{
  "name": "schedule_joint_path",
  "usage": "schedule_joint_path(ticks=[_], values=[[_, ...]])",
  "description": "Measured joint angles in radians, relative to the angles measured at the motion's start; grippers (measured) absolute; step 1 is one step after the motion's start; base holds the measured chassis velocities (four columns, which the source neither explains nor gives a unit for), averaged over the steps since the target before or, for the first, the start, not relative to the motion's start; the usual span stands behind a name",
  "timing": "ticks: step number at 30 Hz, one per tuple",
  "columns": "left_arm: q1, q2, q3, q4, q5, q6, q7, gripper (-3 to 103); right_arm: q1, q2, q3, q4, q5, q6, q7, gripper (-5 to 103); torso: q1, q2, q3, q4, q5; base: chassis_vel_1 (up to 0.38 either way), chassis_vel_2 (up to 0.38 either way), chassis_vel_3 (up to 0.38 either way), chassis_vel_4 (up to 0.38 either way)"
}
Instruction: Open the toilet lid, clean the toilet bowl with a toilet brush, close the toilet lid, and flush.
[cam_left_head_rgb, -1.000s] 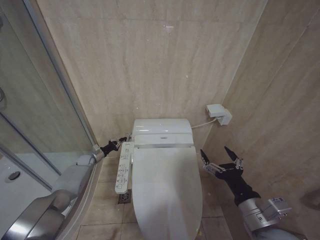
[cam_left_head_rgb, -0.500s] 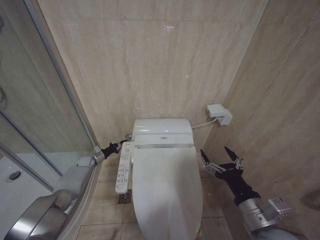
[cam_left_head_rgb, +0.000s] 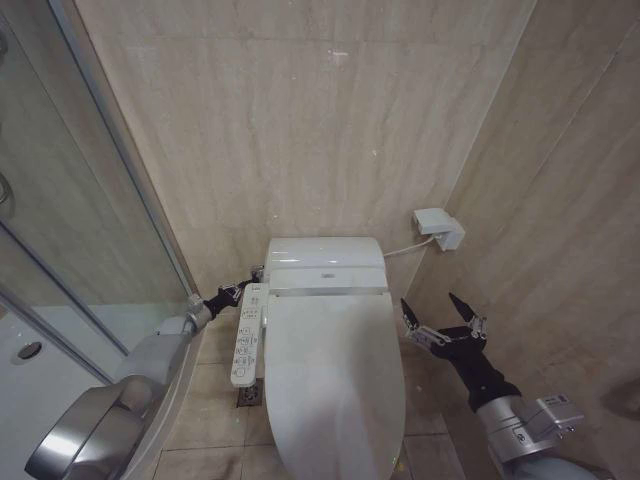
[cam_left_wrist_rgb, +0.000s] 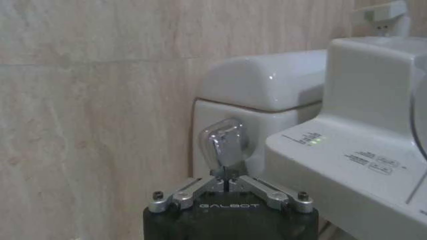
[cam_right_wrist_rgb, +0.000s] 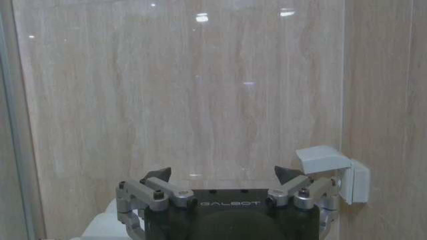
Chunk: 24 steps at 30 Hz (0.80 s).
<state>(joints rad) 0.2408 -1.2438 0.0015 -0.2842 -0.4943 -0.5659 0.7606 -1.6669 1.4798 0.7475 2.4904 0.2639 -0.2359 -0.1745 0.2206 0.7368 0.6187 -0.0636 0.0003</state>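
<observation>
The toilet lid (cam_left_head_rgb: 335, 370) lies shut, flat over the seat, and the toilet bowl is hidden beneath it. My left gripper (cam_left_head_rgb: 248, 284) is at the left side of the cistern (cam_left_head_rgb: 323, 252). In the left wrist view it (cam_left_wrist_rgb: 227, 181) is shut, its tips meeting at the lower end of the chrome flush lever (cam_left_wrist_rgb: 225, 145). The white button-panel arm (cam_left_head_rgb: 246, 335) runs along the toilet's left side. My right gripper (cam_left_head_rgb: 438, 306) hangs open to the right of the lid with nothing between its fingers. The toilet brush is out of view.
A glass shower partition (cam_left_head_rgb: 80, 220) closes off the left, close beside my left arm. A white wall box (cam_left_head_rgb: 438, 228) with a cable sits right of the cistern, also seen as a white box (cam_right_wrist_rgb: 330, 167). Tiled walls stand behind and to the right. A floor drain (cam_left_head_rgb: 248, 396) lies under the panel arm.
My left arm has edged slightly to the right, bringing its gripper a little closer to the cistern's side. The right arm and the lid have not moved.
</observation>
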Motion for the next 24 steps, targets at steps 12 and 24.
schedule_joint_path(ticks=[12, 24], values=[[0.209, 0.05, -0.139, -0.334, 0.002, 0.04, -0.271, 0, 0.0, 0.0, 0.0, 0.0, 0.0, 0.0, 0.0, 100, 0.0, 0.0, 0.0, -0.0003, -0.0008, 0.0, 0.0, 0.0, 0.0], [0.544, 0.13, -0.277, -1.006, 0.088, 0.275, -0.926, 0, 0.0, 0.0, 0.0, 0.0, 0.0, 0.0, 0.0, 100, 0.0, 0.0, 0.0, -0.0005, -0.0002, 0.0, 0.0, 0.0, 0.0]])
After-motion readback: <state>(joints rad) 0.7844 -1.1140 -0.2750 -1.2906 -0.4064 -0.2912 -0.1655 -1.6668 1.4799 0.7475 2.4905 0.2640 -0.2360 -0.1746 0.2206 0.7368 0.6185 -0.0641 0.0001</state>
